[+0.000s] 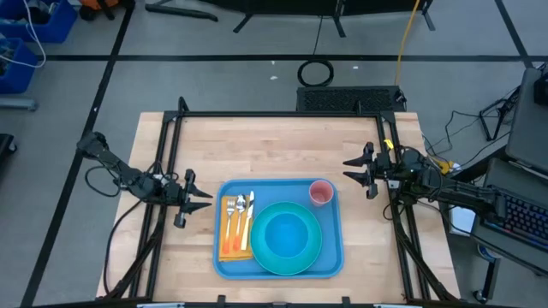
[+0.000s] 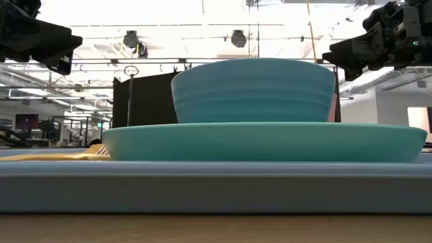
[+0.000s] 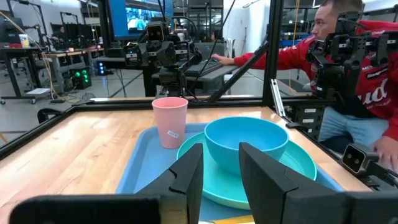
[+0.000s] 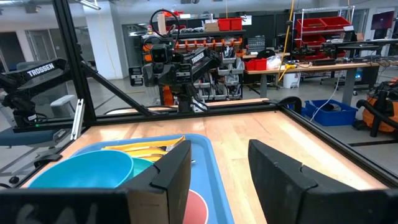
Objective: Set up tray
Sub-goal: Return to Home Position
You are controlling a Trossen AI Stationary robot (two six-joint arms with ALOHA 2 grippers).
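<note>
High view: the tray (image 1: 332,244) lies front-centre between your 2 grippers, its long axis running arm to arm. The left gripper (image 1: 204,200) sits just beside its left edge, the right gripper (image 1: 349,170) near its far right corner.

Low view: both hang higher than the tray's rim.

Left wrist view: fingers spread, holding nothing, tray straight ahead.

Right wrist view: the same, but the tray is off to the left.

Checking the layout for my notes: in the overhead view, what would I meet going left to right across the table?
Left end effector → yellow napkin → turquoise bowl → pink cup → right end effector; middle three lie in the blue tray.
</note>
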